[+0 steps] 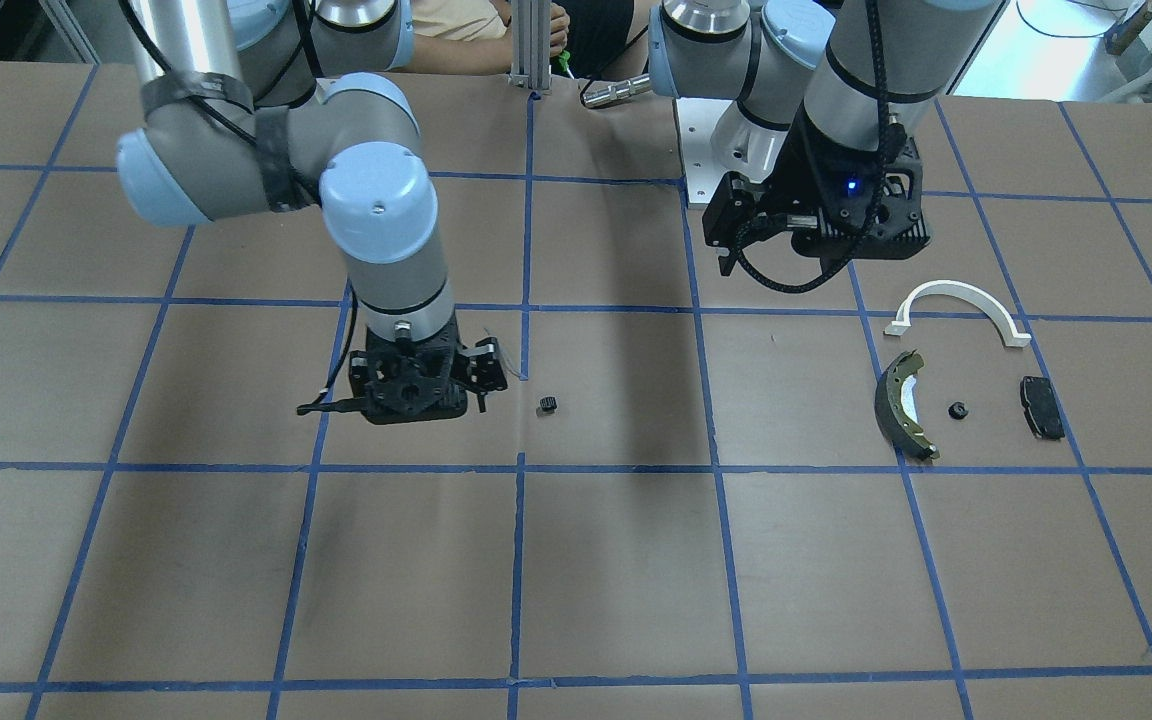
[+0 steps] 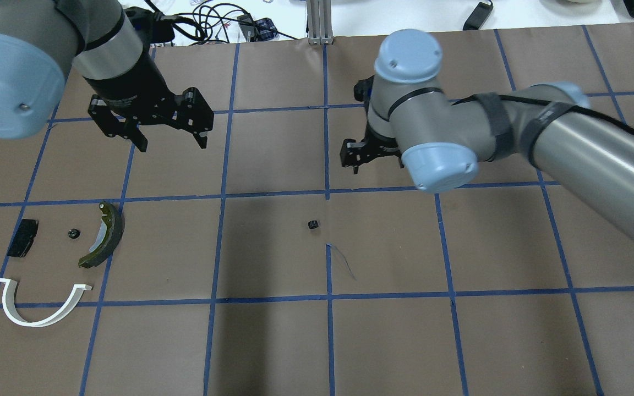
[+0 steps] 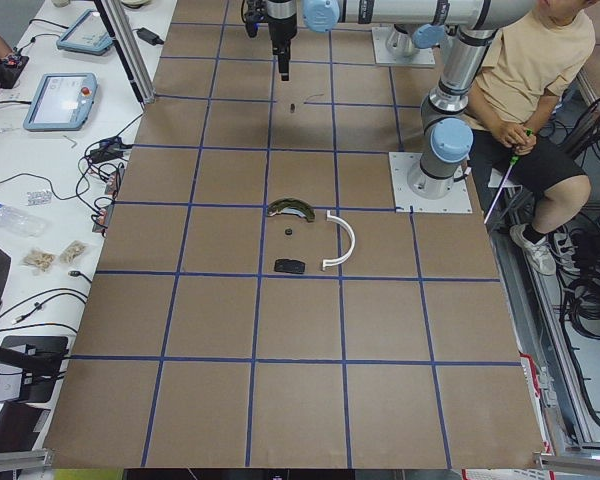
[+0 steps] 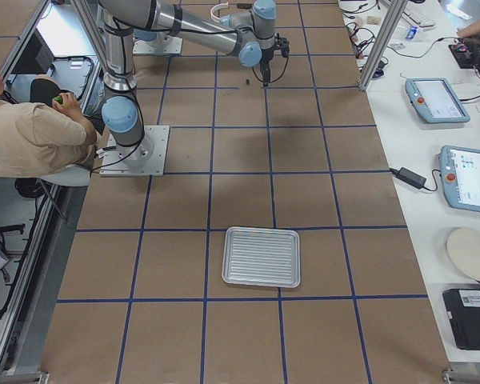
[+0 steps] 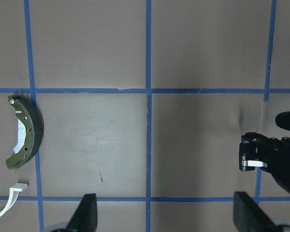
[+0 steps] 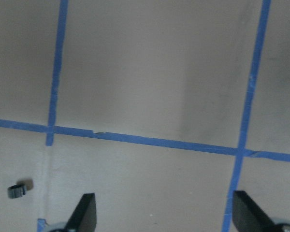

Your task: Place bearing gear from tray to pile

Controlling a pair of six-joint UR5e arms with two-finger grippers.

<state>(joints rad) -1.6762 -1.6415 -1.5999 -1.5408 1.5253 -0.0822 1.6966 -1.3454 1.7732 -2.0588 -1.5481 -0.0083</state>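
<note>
**Both grippers spread wide and empty; bearing gear lies loose mid-table**

The right gripper (image 6: 163,215) hangs above the table (image 1: 616,560) with its two fingers (image 6: 85,212) spread wide. Nothing sits between them and they touch nothing. In the right wrist view only bare brown paper and blue tape lines show in the gap.

The bearing gear (image 1: 548,404), a small black part, rests on the paper near the middle of the table, close to a crossing of tape lines. In the right wrist view it lies low on the view's left, outside the nearer finger and apart from it. It is well apart from the tray (image 4: 262,257), which sits toward the table's end on the robot's right.

The left gripper (image 2: 171,144) is also raised above the table, its fingers set far apart, holding and touching nothing.

The pile (image 1: 966,385) lies on the robot's left side, near the left gripper and well apart from the bearing gear. In it are:

- a white half-ring bracket (image 1: 951,289);
- a dark brake shoe (image 1: 891,405) with an olive edge;
- a small black pad (image 1: 1041,407);
- a second small black gear (image 1: 957,410), lying between the shoe and the pad and touching neither.
</note>
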